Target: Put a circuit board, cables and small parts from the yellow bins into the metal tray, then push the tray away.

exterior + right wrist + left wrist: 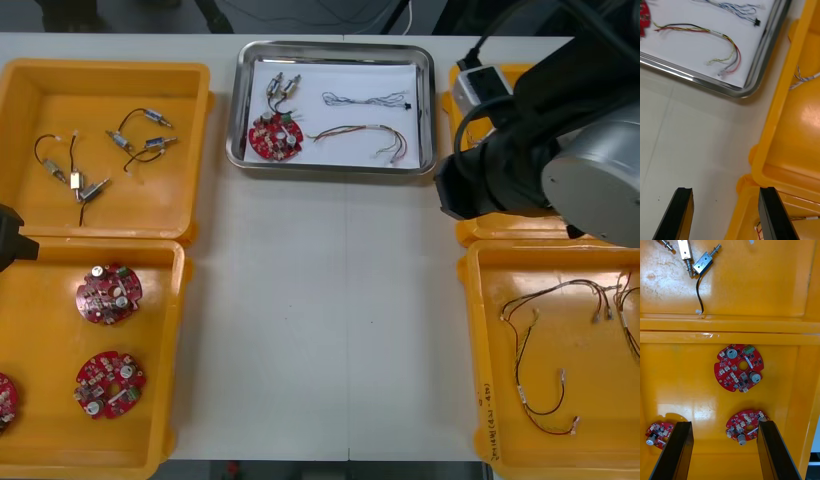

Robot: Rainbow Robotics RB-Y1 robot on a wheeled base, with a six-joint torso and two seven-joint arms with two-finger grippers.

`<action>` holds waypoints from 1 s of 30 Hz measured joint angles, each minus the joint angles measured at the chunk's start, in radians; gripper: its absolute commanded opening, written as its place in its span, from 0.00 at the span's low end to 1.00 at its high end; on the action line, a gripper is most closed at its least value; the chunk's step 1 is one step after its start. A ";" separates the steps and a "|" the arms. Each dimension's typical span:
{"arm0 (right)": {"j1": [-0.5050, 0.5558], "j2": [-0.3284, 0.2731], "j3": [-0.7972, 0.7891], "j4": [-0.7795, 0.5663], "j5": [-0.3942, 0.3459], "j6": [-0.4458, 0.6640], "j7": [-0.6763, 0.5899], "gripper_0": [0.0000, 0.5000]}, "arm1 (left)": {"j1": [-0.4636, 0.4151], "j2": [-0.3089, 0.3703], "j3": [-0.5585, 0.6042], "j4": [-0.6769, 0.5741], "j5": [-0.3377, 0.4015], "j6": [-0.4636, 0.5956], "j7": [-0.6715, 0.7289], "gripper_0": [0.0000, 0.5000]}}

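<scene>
So the metal tray (330, 167) sits at the far middle of the desk (320, 320), white inside, and it's got a full set in it. There's a round red circuit board (275, 137) at the near left, small metal parts (283, 88) just beyond that, a blue and white cable (365, 98) at the far right and a red and yellow cable (360, 135) a bit nearer, all lying flat. The right end effector (726, 213) is spread wide, hanging over the desk just off the tray's near right corner. It's right beside the spot where the far-right bin (805, 112) meets the near-right bin (480, 330), and thin dark cables (540, 400) lie in that nearer one. The left end effector (726, 453) is spread wide too, over the near-left bin (60, 440), which has three loose boards (108, 293) lying on its floor, one of them half cut off at the left edge in the front view. The far-left bin (180, 150) holds loose parts (80, 185) with black leads on them.
</scene>
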 measured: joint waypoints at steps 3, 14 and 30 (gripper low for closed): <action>0.050 -0.034 -0.080 0.000 -0.063 0.000 -0.048 1.00 | 0.000 0.000 0.000 0.000 0.000 0.000 0.000 1.00; 0.205 -0.167 -0.367 0.024 -0.294 0.000 -0.106 1.00 | 0.000 0.000 0.000 0.000 0.000 0.000 0.000 1.00; 0.443 -0.230 -0.504 0.034 -0.323 0.000 -0.066 1.00 | 0.000 0.000 0.000 -0.001 0.000 0.000 0.000 1.00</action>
